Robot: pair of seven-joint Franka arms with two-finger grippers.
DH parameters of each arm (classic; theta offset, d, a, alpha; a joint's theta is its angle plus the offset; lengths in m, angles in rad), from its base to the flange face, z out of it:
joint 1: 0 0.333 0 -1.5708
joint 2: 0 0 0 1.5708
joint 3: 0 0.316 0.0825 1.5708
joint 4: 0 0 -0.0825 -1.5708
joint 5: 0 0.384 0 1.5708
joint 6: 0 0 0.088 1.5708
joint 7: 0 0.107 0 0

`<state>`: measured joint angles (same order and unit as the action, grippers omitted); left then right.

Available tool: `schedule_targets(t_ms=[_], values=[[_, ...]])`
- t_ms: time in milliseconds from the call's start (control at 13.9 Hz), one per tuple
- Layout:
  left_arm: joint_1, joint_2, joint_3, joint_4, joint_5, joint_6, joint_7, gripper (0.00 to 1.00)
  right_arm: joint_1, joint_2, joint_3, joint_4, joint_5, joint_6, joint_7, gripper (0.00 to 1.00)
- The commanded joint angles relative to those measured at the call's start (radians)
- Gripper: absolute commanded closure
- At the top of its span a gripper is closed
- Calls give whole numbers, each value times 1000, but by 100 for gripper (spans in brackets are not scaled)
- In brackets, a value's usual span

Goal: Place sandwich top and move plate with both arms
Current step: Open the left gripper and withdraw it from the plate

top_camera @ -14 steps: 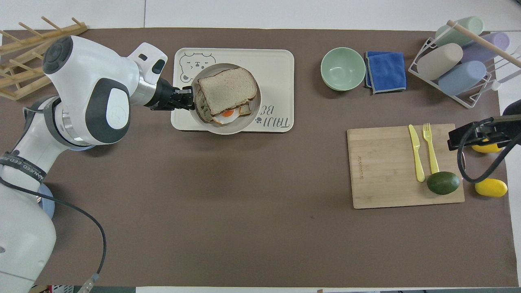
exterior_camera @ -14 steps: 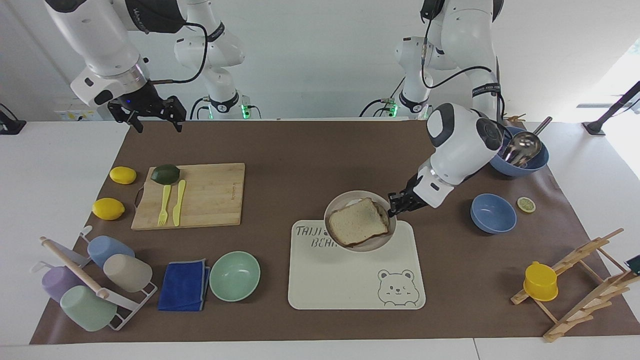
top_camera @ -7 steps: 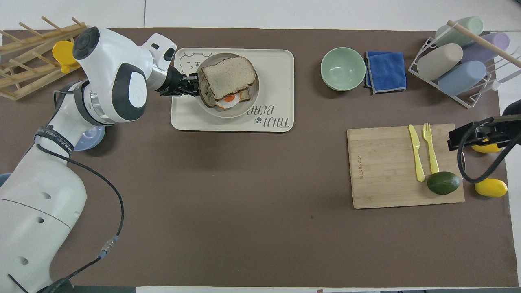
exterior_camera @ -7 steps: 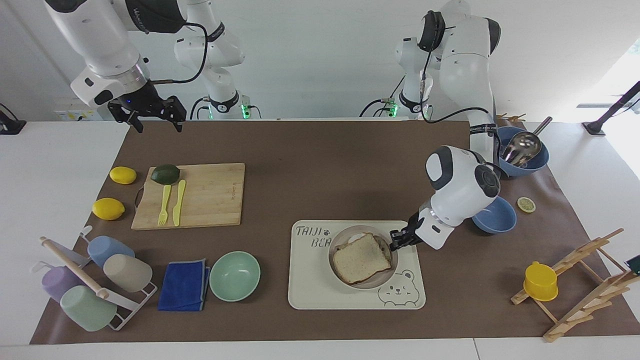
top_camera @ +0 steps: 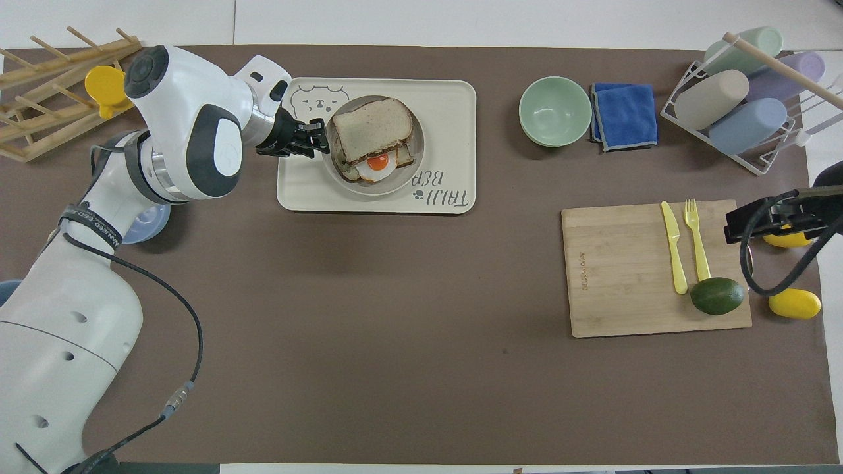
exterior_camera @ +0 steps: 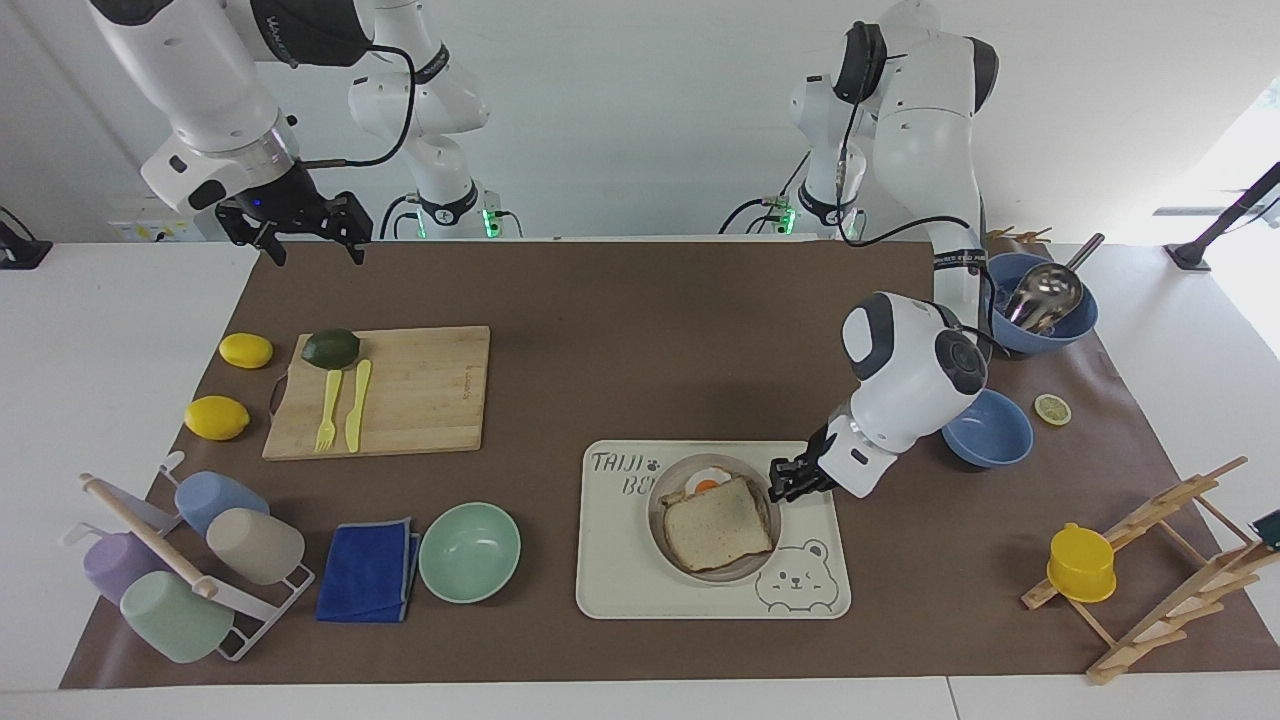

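The plate (exterior_camera: pixel 657 522) (top_camera: pixel 377 189) rests on the cream bear tray (exterior_camera: pixel 640 590) (top_camera: pixel 454 105). On it lies the egg-topped toast (exterior_camera: pixel 707 485) (top_camera: pixel 377 162) with the sandwich top (exterior_camera: pixel 718 522) (top_camera: pixel 372 128) covering most of it; the egg shows at the side nearer the robots. My left gripper (exterior_camera: pixel 785 480) (top_camera: pixel 317 136) is low over the tray and opening at the plate's rim, at the side toward the left arm's end. My right gripper (exterior_camera: pixel 312 238) (top_camera: pixel 767 225) waits open and empty, raised over the right arm's end of the table.
A mint-green bowl (exterior_camera: pixel 469 552), a blue cloth (exterior_camera: pixel 368 570) and a cup rack (exterior_camera: pixel 190 570) lie toward the right arm's end. A cutting board (exterior_camera: pixel 410 390) holds cutlery and an avocado, with lemons (exterior_camera: pixel 216 417) beside. Blue bowls (exterior_camera: pixel 990 430) and a wooden rack (exterior_camera: pixel 1170 560) stand by the left arm.
My left gripper has carried the plate with the sandwich away from the robots and lowered it onto the bear tray. The right arm has not moved.
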<state>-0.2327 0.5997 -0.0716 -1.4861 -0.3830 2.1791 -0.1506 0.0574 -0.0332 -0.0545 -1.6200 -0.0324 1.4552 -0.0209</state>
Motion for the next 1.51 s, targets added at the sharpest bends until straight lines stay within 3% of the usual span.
schedule_targets(t_ms=[0,216,431,575,863,1150,1294,1438], values=[[42,-61,0,-22,-8,-31,20,0,-16,-14,5,-6,34,-10,6,0],[82,-165,10,-48,-4,-102,6,0,-14,-14,5,-6,34,-10,6,0],[99,-277,88,-59,31,-240,-1,0,-16,-13,5,-6,34,-10,6,0],[98,-362,108,-52,174,-332,0,0,-14,-14,5,-6,34,-10,4,0],[113,-536,112,-60,292,-543,12,0,-14,-14,5,-6,34,-10,4,0],[95,-626,110,-63,378,-694,29,0,-14,-14,5,-6,34,-10,4,0],[95,-670,108,-132,383,-711,31,0,-14,-13,5,-6,34,-10,6,0],[99,-722,105,-245,381,-629,31,0,-14,-14,5,-6,34,-10,6,0]])
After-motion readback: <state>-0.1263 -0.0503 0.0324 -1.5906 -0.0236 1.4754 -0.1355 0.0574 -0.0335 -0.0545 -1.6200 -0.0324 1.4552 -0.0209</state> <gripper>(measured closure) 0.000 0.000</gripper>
